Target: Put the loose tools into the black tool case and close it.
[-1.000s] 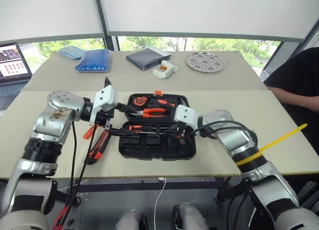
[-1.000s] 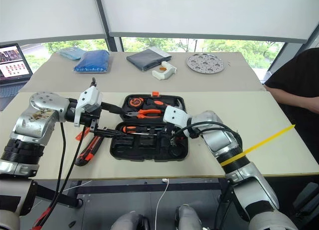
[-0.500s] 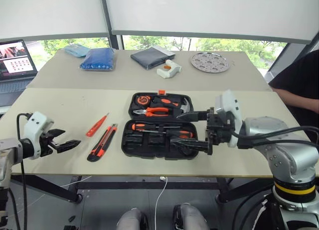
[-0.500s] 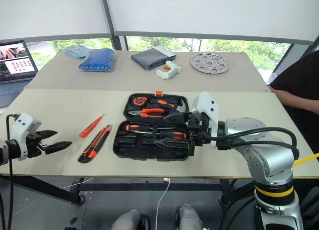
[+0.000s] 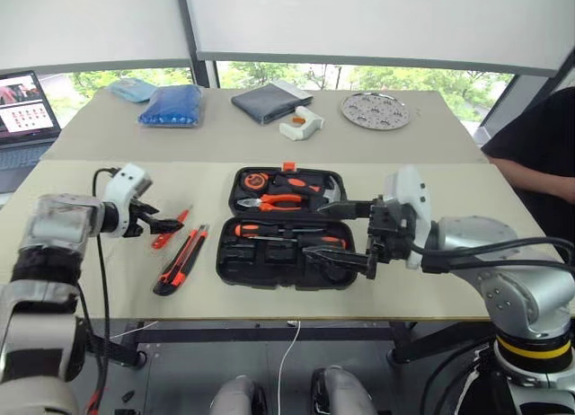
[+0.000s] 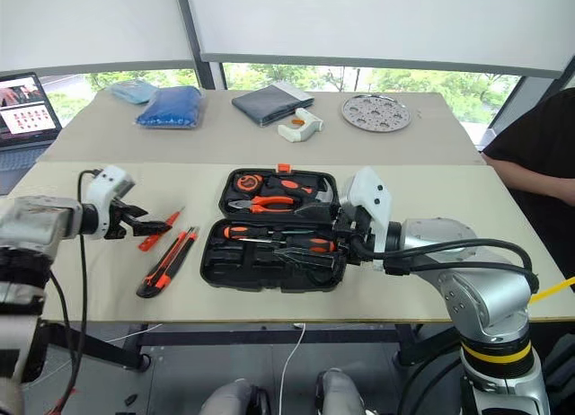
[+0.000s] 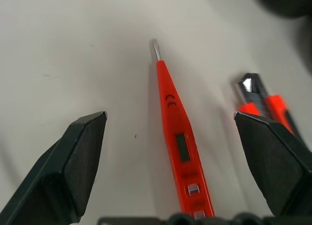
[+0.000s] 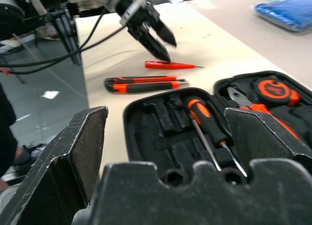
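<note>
On the near table, the right gripper (image 5: 346,238) hangs spread wide and empty over the right end of the open black tool case (image 5: 286,264), which sits mid-table with two black-and-orange screwdrivers (image 5: 289,231) in its front half and pliers (image 5: 280,200) and a tape measure (image 5: 258,179) in the rear half. To the case's left lie the orange-black utility knife (image 5: 183,259) and, beside it, the slim red screwdriver (image 7: 179,144). The left gripper (image 5: 168,225), fingers (image 7: 70,166) wide apart and holding nothing, hovers straddling that red screwdriver. On the far table rest a blue bag (image 5: 170,106), a dark grey pouch (image 5: 270,101) and a perforated round plate (image 5: 375,110).
</note>
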